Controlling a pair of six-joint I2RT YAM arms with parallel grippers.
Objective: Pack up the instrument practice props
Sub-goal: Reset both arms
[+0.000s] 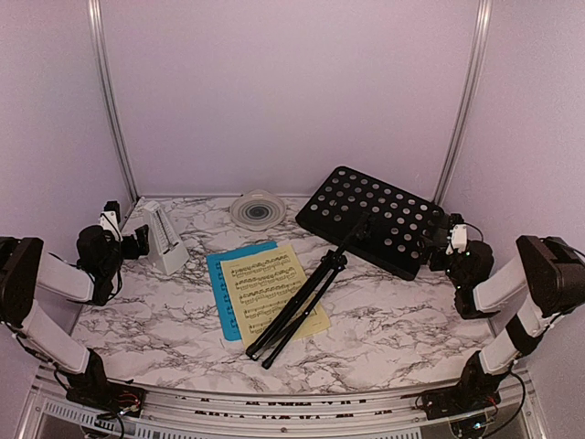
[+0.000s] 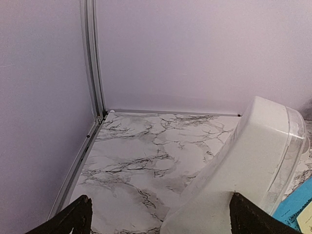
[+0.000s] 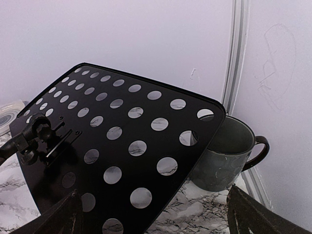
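Observation:
The black hole-punched music stand [image 1: 375,219] lies on the marble table, its folded tripod legs [image 1: 297,306] across the yellow page [image 1: 274,274], which rests on the blue page [image 1: 218,279]. The white pyramid metronome [image 1: 163,238] stands at the left. My left gripper [image 1: 135,242] is open just left of it; in the left wrist view the metronome [image 2: 243,165] fills the right side between my spread fingers [image 2: 73,219], and my left gripper [image 2: 161,217] is empty. My right gripper [image 1: 445,240] is open at the stand's right edge. In the right wrist view the stand plate [image 3: 122,146] lies before my right gripper [image 3: 156,217].
A dark mug [image 3: 224,153] stands behind the stand's right corner, by the right wall. A round whitish disc [image 1: 259,208] sits at the back centre. Metal corner posts [image 1: 110,101] and pale walls close in the table on three sides.

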